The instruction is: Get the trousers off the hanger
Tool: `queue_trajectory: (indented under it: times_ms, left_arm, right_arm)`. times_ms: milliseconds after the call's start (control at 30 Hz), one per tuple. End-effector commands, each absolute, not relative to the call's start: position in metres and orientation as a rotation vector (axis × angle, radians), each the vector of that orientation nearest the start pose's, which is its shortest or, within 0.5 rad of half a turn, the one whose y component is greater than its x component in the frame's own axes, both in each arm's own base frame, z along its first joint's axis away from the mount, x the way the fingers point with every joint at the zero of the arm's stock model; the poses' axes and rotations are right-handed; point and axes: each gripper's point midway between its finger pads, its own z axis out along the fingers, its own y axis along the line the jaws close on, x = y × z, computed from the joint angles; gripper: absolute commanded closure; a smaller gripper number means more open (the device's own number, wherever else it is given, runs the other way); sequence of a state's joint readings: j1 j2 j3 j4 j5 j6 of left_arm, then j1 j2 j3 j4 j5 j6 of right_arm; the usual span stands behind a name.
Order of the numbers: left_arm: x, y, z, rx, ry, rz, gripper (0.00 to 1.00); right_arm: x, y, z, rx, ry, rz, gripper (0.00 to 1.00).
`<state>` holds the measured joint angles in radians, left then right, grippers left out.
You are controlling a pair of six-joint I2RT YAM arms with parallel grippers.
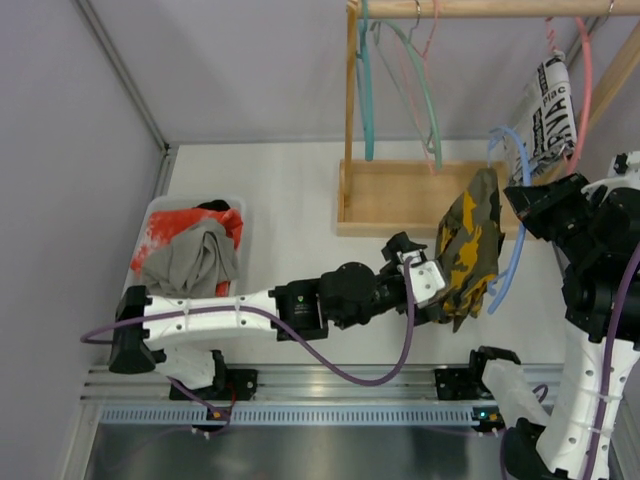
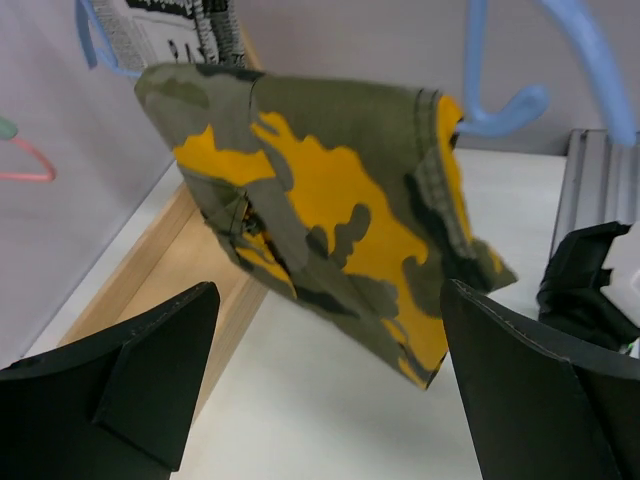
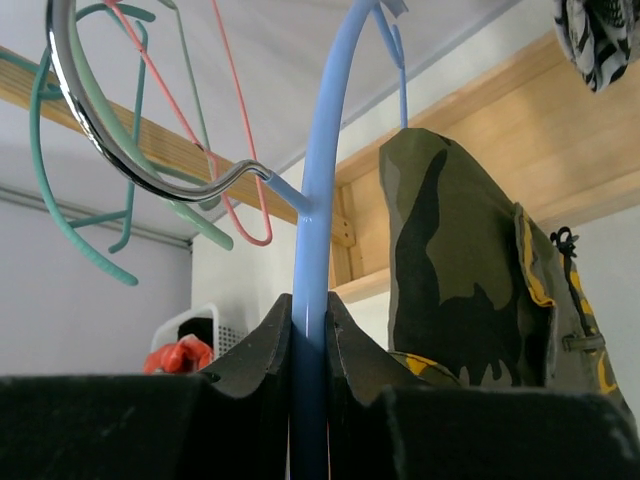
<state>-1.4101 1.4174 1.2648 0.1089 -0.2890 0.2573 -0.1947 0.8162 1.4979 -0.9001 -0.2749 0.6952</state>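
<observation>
I can't see where the camouflage trousers (image 1: 468,245) actually sit on the blue hanger (image 1: 512,250). In the top view the cloth covers that spot, and in the right wrist view the rounded top of the bundle hides it. The hanger's lower part is cut off at the bottom of the right wrist view. From above, the right jaws can be seen at the hanger's blue bar.

In the right wrist view the right jaws are closed tight on the hanger's blue bar. The left jaws stand wide, one finger (image 2: 150,380) to each side of the trousers' lowest corner; I can't tell whether they touch the cloth.

The trousers hang in the air above the counter (image 1: 290,200), just in front of the wooden rack (image 1: 390,195). Their long axis is roughly vertical, with the loose edges down. They are olive with yellow and black blotches, folded flat into one bundle.

The grey trousers (image 1: 195,262) lie crumpled in the basket (image 1: 165,207) at far left, on a red-orange garment (image 1: 190,225). They show no axis I can read.
</observation>
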Motion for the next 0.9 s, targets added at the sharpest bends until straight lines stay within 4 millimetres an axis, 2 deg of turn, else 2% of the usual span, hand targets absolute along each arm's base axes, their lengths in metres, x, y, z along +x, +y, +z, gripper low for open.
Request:
queue_trajectory:
  times_ms: [0,333,567,633,733,867]
  left_arm:
    - [0.121,-0.462,0.386,0.938,1.209,-0.753,0.02]
    - [0.128,-0.475,0.382,0.850,1.268,-0.701,0.09]
    - [0.101,-0.489,0.380,0.882,1.239,-0.691,0.11]
    - [0.104,-0.489,0.383,0.851,1.256,-0.692,0.11]
    - [0.108,-0.493,0.375,0.826,1.288,-0.675,0.09]
    - [0.109,-0.495,0.375,0.784,1.300,-0.699,0.11]
  right_arm:
    - [0.223,0.035,0.489,0.561,1.463,0.712,1.00]
    - [0.224,0.042,0.488,0.656,1.427,0.856,1.00]
    - [0.229,0.047,0.479,0.742,1.401,0.974,1.00]
    - [0.227,0.048,0.482,0.741,1.385,0.986,1.00]
    - [0.225,0.049,0.485,0.734,1.373,0.993,1.00]
    - [0.220,0.048,0.500,0.703,1.345,0.979,1.00]
